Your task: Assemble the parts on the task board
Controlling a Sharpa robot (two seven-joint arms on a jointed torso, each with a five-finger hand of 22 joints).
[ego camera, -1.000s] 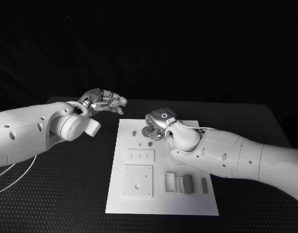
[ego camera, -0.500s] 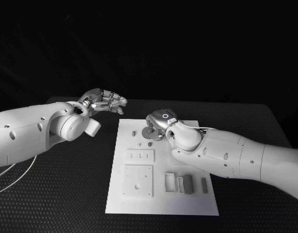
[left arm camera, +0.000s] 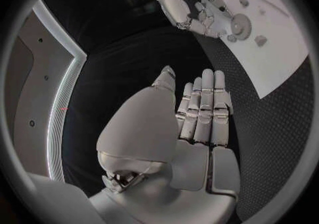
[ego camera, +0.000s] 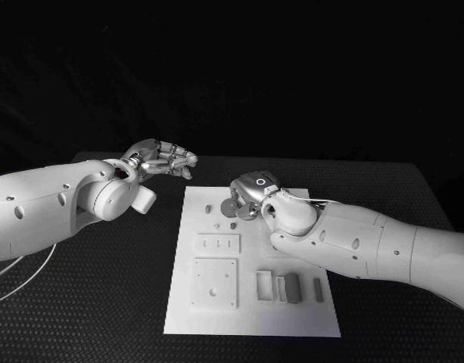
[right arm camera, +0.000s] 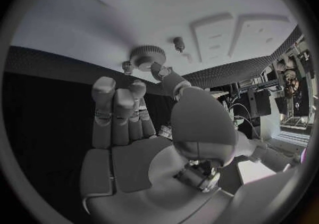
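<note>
— Near the far end of the task board (ego camera: 297, 318), item one: right hand (ego camera: 245, 198). Condition?

— Fingers curled beside a round toothed part, a gear (right arm camera: 148, 55), not gripping it. Against the picture of a second ago, the hand has edged slightly toward the board's middle and a touch nearer the robot; the gear has stayed where it was.

— Gear's position?

— On the board's far end, just beside two small pegs (ego camera: 219, 226). It already sits on the surface.

— Item two: left hand (ego camera: 164, 159).

— Unchanged. Off the board's far left corner, above the worktop (ego camera: 101, 302), fingers pressed together and curled in, holding nothing.

— Other stock?

— Two raised plates (ego camera: 216, 281) on the board's left half and grey bars (ego camera: 288, 287) toward the near right edge, all as they were.

— Bearing on the task?

— Judged: the hand is leaving the gear, already set down. Fitting it is not yet done; the remaining parts lie untouched.
</note>
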